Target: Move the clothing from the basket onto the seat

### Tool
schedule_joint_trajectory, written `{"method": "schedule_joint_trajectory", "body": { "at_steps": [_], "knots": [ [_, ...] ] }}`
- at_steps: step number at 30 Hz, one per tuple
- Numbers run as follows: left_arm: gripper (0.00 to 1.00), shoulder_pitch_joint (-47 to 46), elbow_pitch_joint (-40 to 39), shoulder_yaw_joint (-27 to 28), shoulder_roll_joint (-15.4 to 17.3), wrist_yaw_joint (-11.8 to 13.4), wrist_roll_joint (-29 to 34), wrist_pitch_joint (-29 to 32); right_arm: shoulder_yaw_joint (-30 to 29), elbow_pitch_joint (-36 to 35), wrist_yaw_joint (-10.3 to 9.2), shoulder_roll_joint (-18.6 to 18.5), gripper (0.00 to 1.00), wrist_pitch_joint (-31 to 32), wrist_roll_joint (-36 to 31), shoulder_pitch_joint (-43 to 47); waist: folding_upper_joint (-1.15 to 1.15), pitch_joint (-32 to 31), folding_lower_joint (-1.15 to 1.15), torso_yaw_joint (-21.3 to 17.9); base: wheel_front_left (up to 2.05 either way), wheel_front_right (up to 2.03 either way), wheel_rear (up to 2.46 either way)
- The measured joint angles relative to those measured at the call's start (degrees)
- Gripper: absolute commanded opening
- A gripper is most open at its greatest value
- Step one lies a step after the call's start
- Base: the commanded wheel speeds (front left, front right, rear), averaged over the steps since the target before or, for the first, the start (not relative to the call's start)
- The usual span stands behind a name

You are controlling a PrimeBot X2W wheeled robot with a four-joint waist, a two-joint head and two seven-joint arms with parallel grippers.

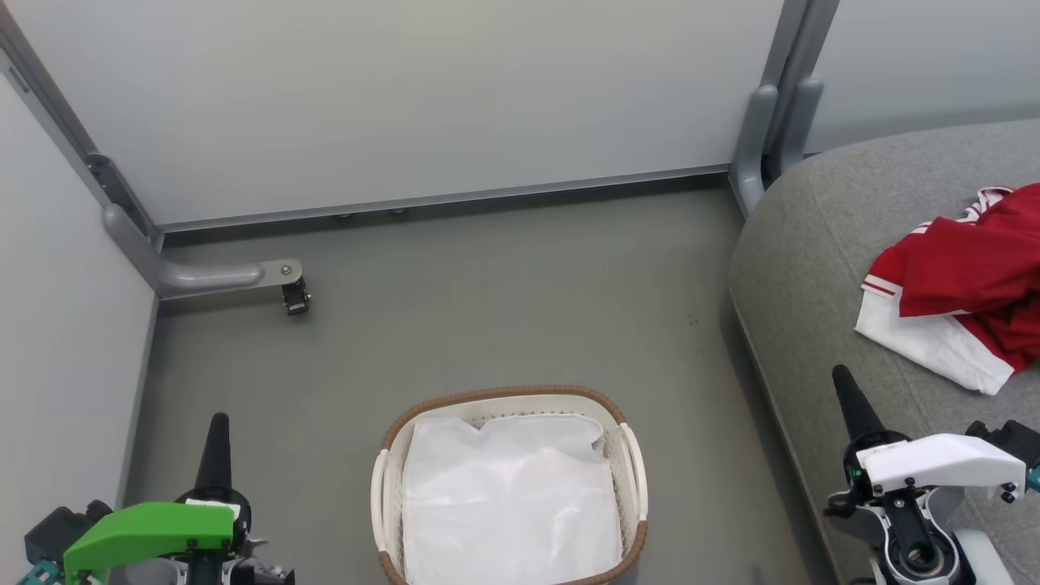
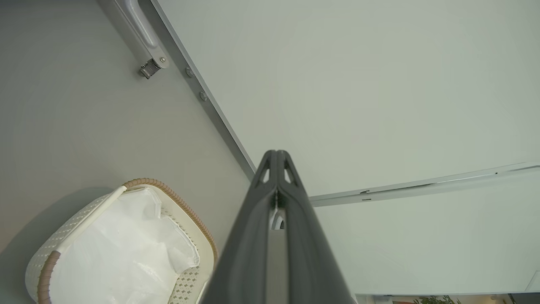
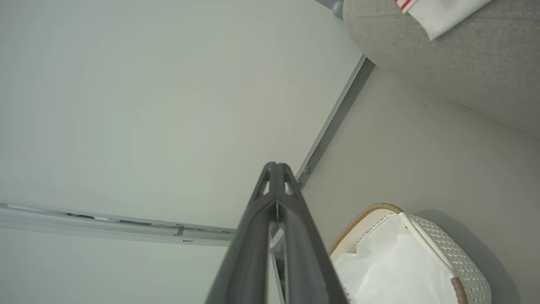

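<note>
Left gripper: long dark tapering fingers, glossy bright-green plastic wrist cover. Right gripper: matching dark fingers, white plastic wrist cover with small black screws. Triangular cut-outs near the tips.

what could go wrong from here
The clothing lies bunched on the rounded seat, its white panel toward the front edge; it might slide off. In the basket a white liner lies on top; another pick could grab it by mistake. The shut right pincer sits close to the seat and could snag fabric when moving.
</note>
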Motion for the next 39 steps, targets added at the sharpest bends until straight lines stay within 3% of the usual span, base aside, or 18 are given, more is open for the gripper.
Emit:
{"method": "schedule_joint_trajectory", "body": {
  "at_steps": [39],
  "knots": [
    [0.00, -2.1, -0.9, 0.7, 0.1, -1.0, -17.0, 4.5, -2.2, -2.0, -0.03, -0.1, 0.00, 4.5, 17.3, 0.9, 0.00, -1.0, 0.00, 0.3, 0.00, 0.00, 0.00]
  ]
}}
